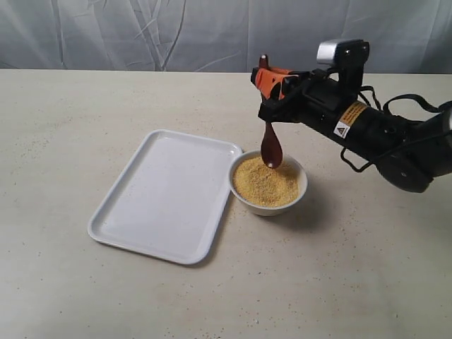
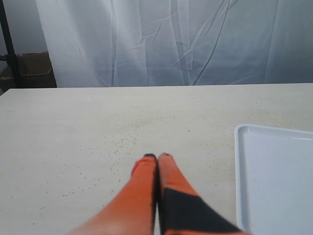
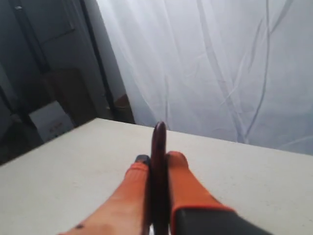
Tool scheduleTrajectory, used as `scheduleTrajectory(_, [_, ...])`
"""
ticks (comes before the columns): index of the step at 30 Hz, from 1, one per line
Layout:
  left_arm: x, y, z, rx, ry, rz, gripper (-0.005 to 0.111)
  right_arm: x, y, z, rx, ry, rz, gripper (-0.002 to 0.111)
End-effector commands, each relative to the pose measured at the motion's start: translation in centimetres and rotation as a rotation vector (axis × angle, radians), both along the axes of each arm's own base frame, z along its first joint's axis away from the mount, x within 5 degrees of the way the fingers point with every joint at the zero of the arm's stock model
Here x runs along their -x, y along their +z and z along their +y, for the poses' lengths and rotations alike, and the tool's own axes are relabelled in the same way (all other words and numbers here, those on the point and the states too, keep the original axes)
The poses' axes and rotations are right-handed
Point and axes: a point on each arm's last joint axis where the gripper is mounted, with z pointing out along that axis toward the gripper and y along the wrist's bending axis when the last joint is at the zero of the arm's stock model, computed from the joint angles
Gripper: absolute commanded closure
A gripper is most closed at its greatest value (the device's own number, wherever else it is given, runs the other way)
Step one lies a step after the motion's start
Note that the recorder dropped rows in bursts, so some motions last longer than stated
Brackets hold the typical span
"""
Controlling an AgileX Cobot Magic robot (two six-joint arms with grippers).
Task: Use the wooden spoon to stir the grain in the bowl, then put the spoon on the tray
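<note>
Right of centre, the wooden spoon (image 1: 271, 147) is pinched upright by the fingers of the right gripper (image 1: 265, 82), tip at the grain (image 1: 265, 185) in the bowl (image 1: 272, 207). Stirring is judged in hand; circular strokes are required next. The left gripper (image 2: 157, 157) is pressed together.

Tight pinch: right gripper (image 3: 157, 161) clamped on wooden spoon (image 3: 159, 137) handle.
Orange fingers (image 3: 183, 181) squeeze it edge-on; pale table (image 3: 73, 186) beyond, white curtain (image 3: 220, 63) behind.

Exterior: high, mid-range, angled down across surface (image 1: 70, 282) to curtain (image 1: 141, 35). Wrist cams: sit close, looking along left claw (image 2: 157, 156) and right claw (image 3: 157, 160) toward curtain. Left shares tray (image 2: 274, 181) with exterior.
</note>
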Motion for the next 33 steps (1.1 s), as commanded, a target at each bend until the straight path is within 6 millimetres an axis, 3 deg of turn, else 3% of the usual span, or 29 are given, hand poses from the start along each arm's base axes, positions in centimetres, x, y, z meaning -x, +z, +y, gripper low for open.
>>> scheduleTrajectory(1, [0.0, 0.0, 0.0, 0.000, -0.001, -0.013, 0.107, -0.5, -1.5, -0.6, 0.148, -0.077, 0.067, 0.109])
scheduleTrajectory(6, [0.0, 0.0, 0.0, 0.000, -0.001, -0.013, 0.107, 0.2, -2.8, 0.4, 0.121, 0.054, 0.061, 0.109])
scheduleTrajectory(9, [0.0, 0.0, 0.0, 0.000, -0.001, -0.013, 0.107, 0.6, -1.0, 0.8, -0.003, 0.117, -0.017, 0.109])
scheduleTrajectory(13, [0.0, 0.0, 0.0, 0.000, -0.001, -0.013, 0.107, 0.2, 1.5, 0.0, -0.002, 0.006, -0.071, 0.109])
scheduleTrajectory(17, [0.0, 0.0, 0.0, 0.000, -0.001, -0.013, 0.107, -0.3, -1.3, -0.4, 0.174, -0.052, 0.064, 0.109])
scheduleTrajectory(20, [0.0, 0.0, 0.0, 0.000, -0.001, -0.013, 0.107, 0.2, -3.0, 0.8, 0.160, 0.033, 0.080, 0.109])
scheduleTrajectory(23, [0.0, 0.0, 0.0, 0.000, -0.001, -0.013, 0.107, 0.7, -1.8, 1.5, 0.084, 0.080, 0.019, 0.109])
scheduleTrajectory(29, [0.0, 0.0, 0.0, 0.000, -0.001, -0.013, 0.107, 0.8, 1.4, 1.0, 0.110, 0.029, -0.036, 0.109])
scheduleTrajectory(33, [0.0, 0.0, 0.0, 0.000, -0.001, -0.013, 0.107, 0.7, 1.3, 0.8, 0.194, 0.002, -0.041, 0.109])
